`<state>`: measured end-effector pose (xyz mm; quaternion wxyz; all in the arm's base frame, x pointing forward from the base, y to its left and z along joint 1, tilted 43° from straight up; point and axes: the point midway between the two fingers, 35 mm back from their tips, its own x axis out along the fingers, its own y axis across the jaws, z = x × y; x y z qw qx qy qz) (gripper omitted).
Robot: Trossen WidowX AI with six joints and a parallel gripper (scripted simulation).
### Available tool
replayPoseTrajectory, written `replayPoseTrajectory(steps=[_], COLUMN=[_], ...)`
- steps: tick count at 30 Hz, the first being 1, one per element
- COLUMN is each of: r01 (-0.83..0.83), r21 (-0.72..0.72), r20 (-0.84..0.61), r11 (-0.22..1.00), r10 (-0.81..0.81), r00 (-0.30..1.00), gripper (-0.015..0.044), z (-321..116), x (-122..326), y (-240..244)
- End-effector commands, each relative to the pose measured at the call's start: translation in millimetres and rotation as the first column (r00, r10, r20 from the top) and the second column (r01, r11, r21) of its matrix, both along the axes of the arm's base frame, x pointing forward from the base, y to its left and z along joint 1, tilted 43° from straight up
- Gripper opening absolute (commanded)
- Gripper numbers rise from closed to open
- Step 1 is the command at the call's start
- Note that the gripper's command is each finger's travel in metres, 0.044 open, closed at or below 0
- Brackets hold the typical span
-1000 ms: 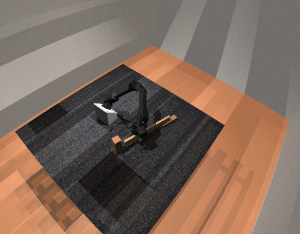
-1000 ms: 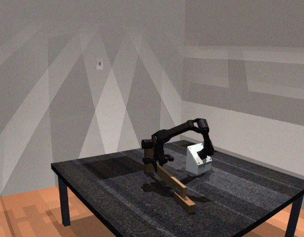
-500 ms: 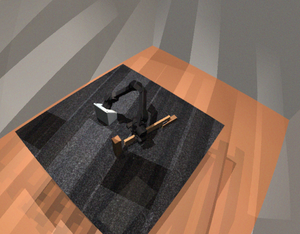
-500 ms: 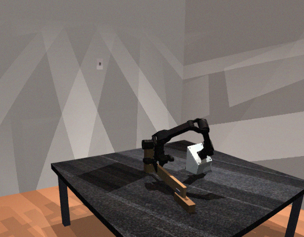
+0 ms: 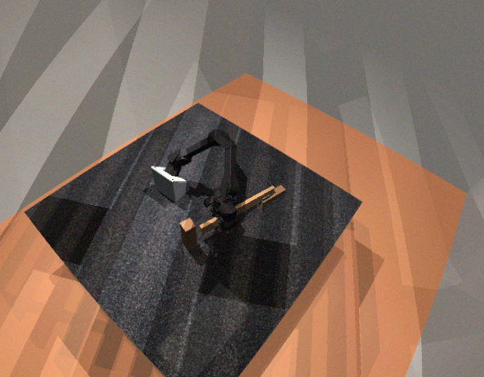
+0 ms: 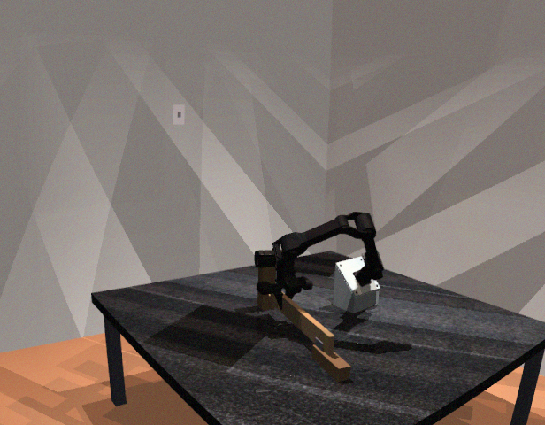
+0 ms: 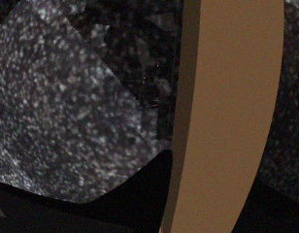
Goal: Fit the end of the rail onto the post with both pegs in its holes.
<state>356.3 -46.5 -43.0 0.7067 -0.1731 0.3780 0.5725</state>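
Notably, the gripper [image 6: 281, 292] hides the pegs and the joint at the post [image 5: 188, 235]; it clamps the rail [image 6: 309, 325]. Dark speckled table [image 6: 446, 347], grey walls.

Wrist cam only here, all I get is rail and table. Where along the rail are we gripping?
Observer: Near the post end. The jaws are shut on the rail, a short way from the post.
Operator: Far end?
Observer: It rests on the block, at the bracket.
Operator: Rail end on the post?
Observer: In the top view the rail stops just short of the post. The arm hides the joint, so I can't tell whether the pegs have entered the holes.
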Motion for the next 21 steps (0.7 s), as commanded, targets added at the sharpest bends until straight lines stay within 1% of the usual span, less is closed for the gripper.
replayPoseTrajectory(steps=[1,21], r01=[0.004,0.004], r21=[0.002,0.002], r20=[-0.002,-0.002], r11=[1.000,1.000], r10=[-0.004,-0.004], r00=[1.000,1.000], gripper=[0.0000,0.0000], z=[-0.7,1.2], x=[-0.4,-0.6], y=[0.8,-1.0])
